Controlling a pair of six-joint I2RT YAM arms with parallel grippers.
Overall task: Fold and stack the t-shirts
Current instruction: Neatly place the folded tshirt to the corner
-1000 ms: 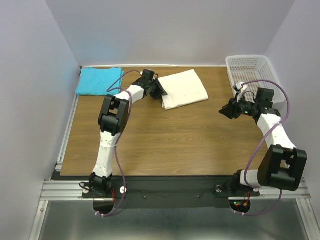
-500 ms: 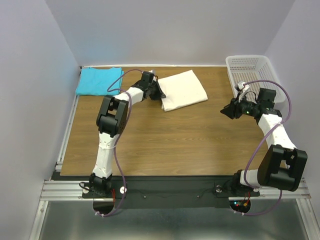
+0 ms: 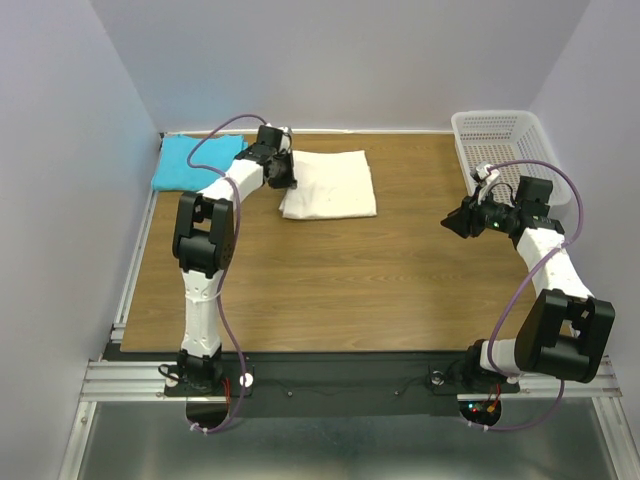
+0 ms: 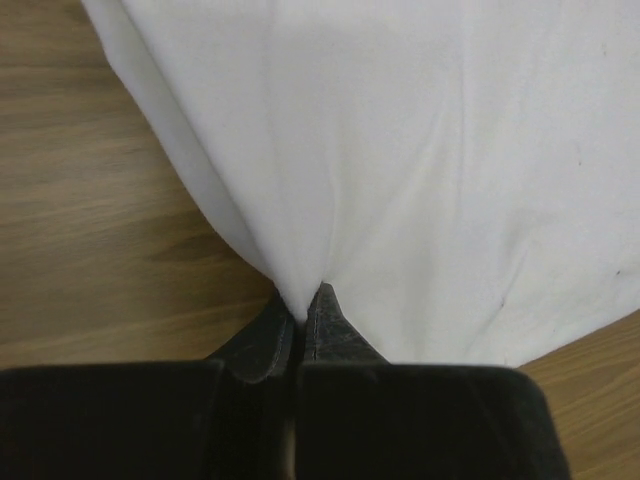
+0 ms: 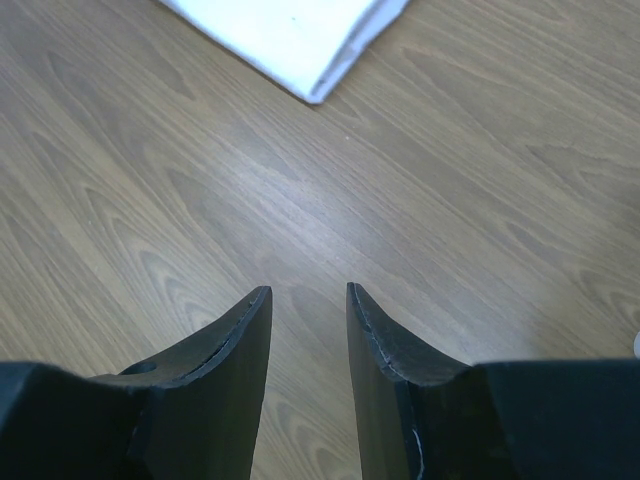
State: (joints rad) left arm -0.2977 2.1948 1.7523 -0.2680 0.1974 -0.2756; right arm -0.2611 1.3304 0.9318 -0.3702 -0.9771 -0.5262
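Cream t-shirt (image 3: 330, 185) folded rectangular, smooth; left end effector (image 4: 303, 300) pinching edge.

The left jaws have snapped shut on the cream-white t-shirt (image 3: 330, 185) at its edge and dragged it leftward across the tabletop (image 3: 330, 270). It has swung square and now lies nearer the turquoise-blue t-shirt (image 3: 183, 162); the left arm (image 3: 205, 235) has swept over too.

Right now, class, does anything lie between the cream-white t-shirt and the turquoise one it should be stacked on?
No loose object does. Only the left gripper and its arm, pinching the edge of the cream-white t-shirt, cross the table toward the turquoise t-shirt.
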